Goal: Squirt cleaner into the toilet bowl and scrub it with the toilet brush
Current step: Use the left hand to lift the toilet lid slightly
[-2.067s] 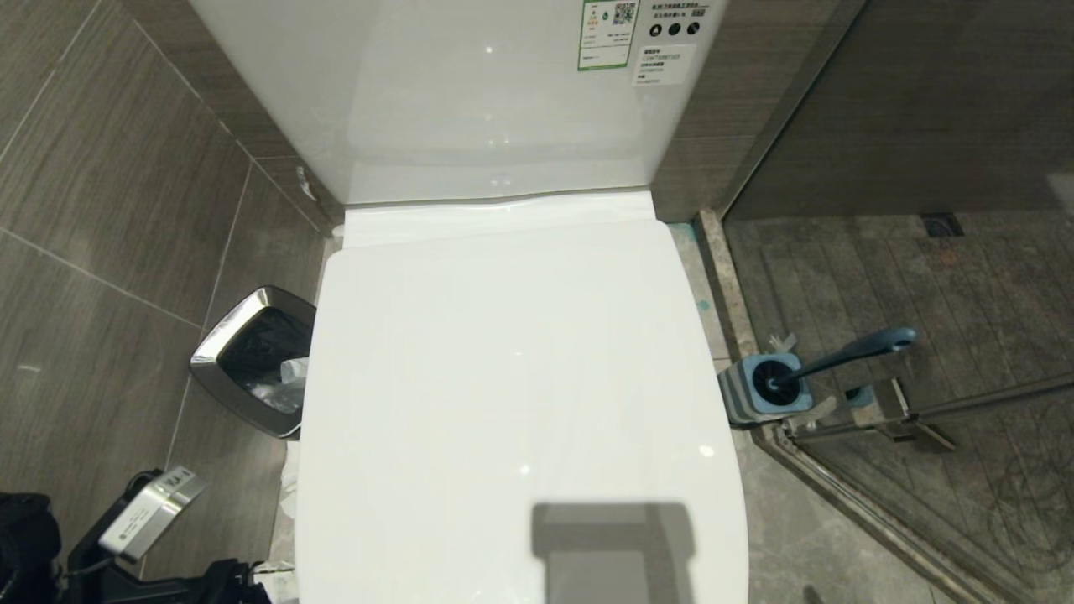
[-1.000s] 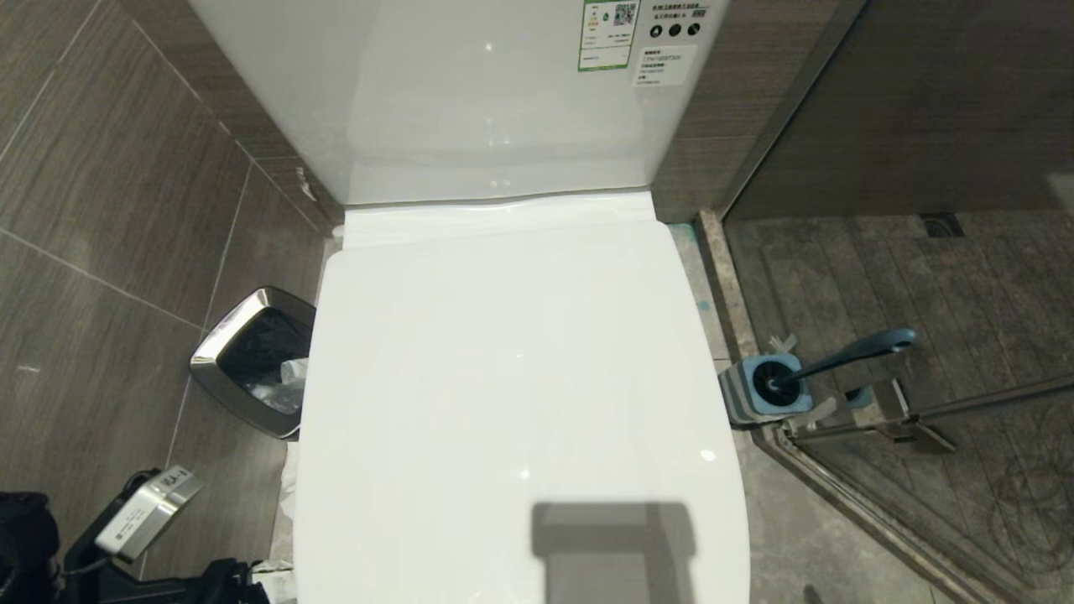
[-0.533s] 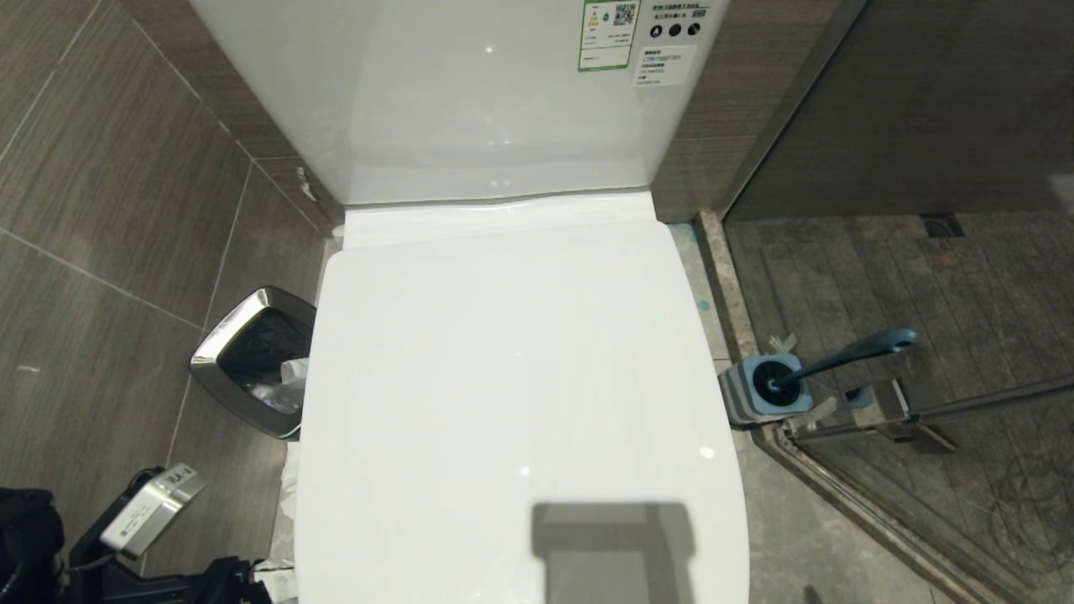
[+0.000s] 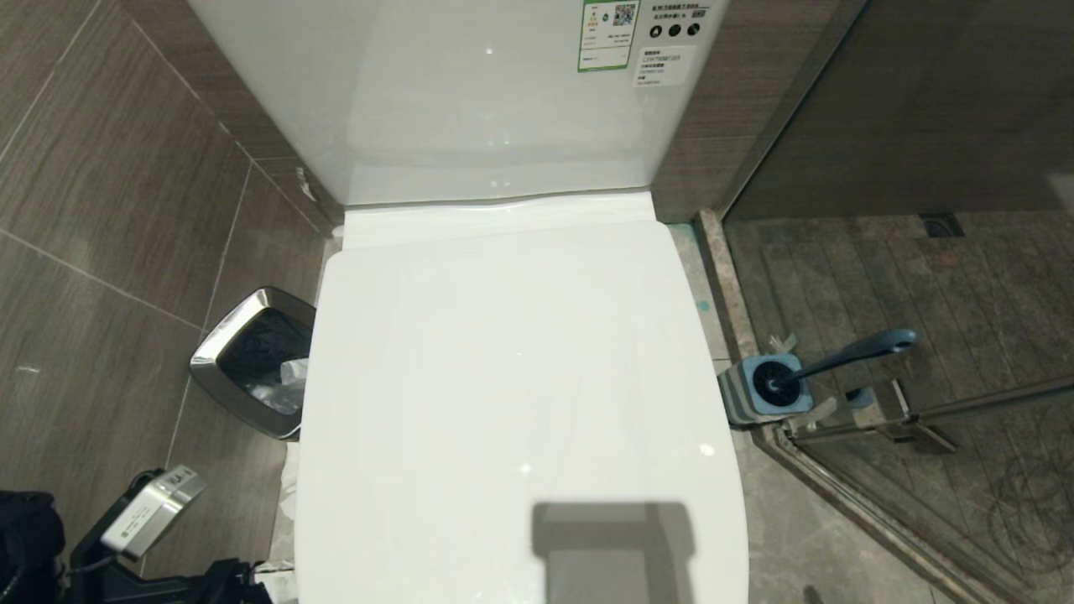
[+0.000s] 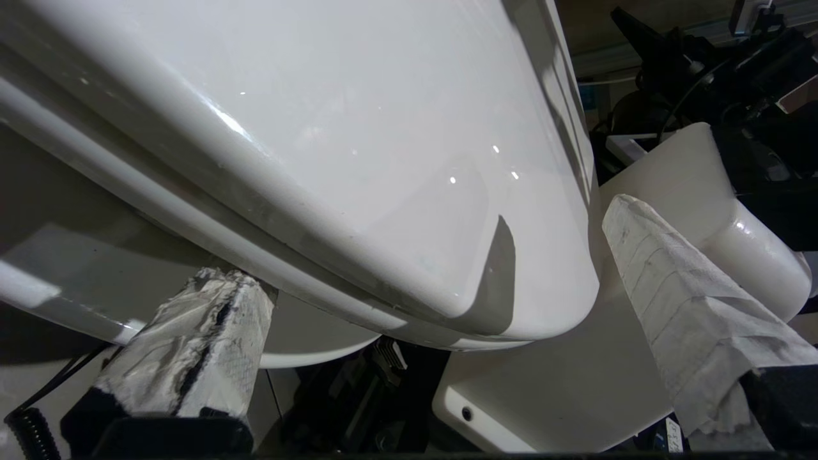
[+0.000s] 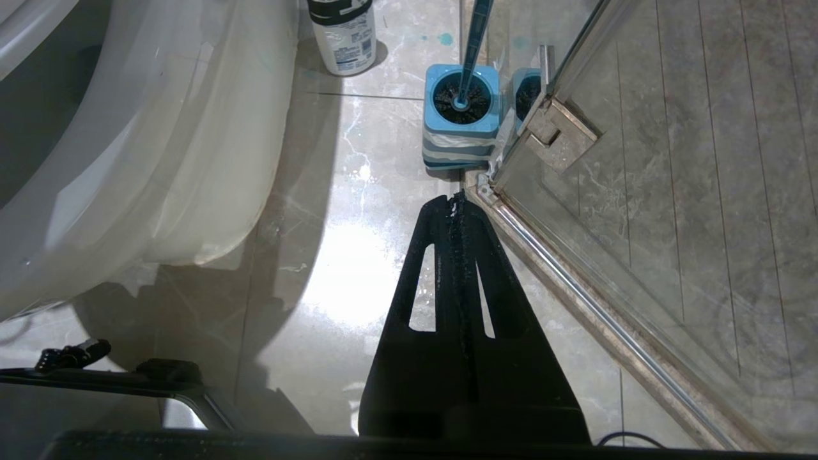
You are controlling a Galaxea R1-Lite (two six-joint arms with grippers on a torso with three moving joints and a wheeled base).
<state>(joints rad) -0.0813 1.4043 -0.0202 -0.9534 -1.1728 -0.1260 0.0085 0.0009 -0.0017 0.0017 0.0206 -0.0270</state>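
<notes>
Both tools hold nothing: left tool (image 5: 434,319) gapes at the partly raised lid (image 4: 520,377) edge and may slip; right tool (image 6: 455,199) is shut.

Hidden or cut off, for your record:
- Toilet bowl (image 6: 128,166): you see its outer wall and part of the shaded inside; the partly raised lid (image 4: 516,377) covers the rest.
- Cleaner (image 6: 342,32): beside the bowl, its cap end cut off at the frame edge.
- Toilet brush (image 4: 839,356): bristle head sunk in its holder (image 4: 759,390).
- Labels (image 4: 638,38) on the tank behind the lid: print too small to read.
- Waste bin (image 4: 252,361): partly behind the lid.
</notes>
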